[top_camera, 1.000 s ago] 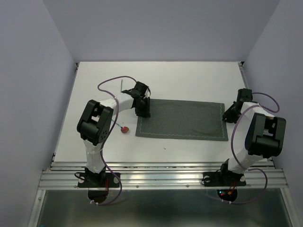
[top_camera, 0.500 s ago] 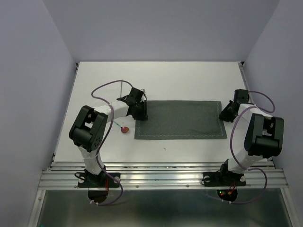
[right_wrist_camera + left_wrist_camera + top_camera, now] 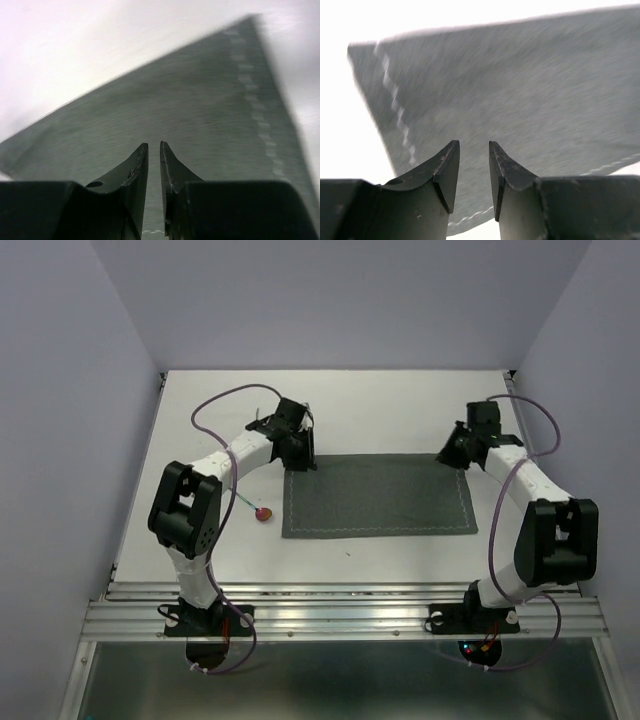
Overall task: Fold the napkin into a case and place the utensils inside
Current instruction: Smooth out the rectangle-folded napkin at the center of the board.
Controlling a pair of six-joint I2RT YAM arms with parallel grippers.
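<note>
**Top view.** The napkin (image 3: pixel 378 496) is lying flat near the middle of the white table (image 3: pixel 400 405) as a dark grey rectangle, its long sides running from 9 to 3 o'clock. A pale stitched seam is showing along its 6 o'clock and 3 o'clock edges. I am holding my left gripper (image 3: pixel 300 455) over the cloth's 11 o'clock corner and my right gripper (image 3: pixel 452 454) over its 1 o'clock corner. From this view I cannot tell whether either is touching the fabric. The spoon (image 3: pixel 262 513) is lying on the table just off the napkin's 9 o'clock edge, clear of the cloth, with its red bowl nearest me and its teal handle pointing toward 10 o'clock. Purple cables (image 3: pixel 225 405) are looping over both my arms, and a metal rail (image 3: pixel 340 615) is running along the table's 6 o'clock edge.

**Left wrist view.** The napkin (image 3: pixel 520 95) is spreading, blurred, beyond my left gripper (image 3: pixel 473 150), with one seamed corner at 10 o'clock. My fingers are standing a narrow gap apart, and nothing is showing between them.

**Right wrist view.** The napkin (image 3: pixel 190 105) is filling much of the frame, blurred, with its seam running down the 3 o'clock side. My right gripper (image 3: pixel 154 146) is parted by only a thin slit and is gripping nothing that I can see
</note>
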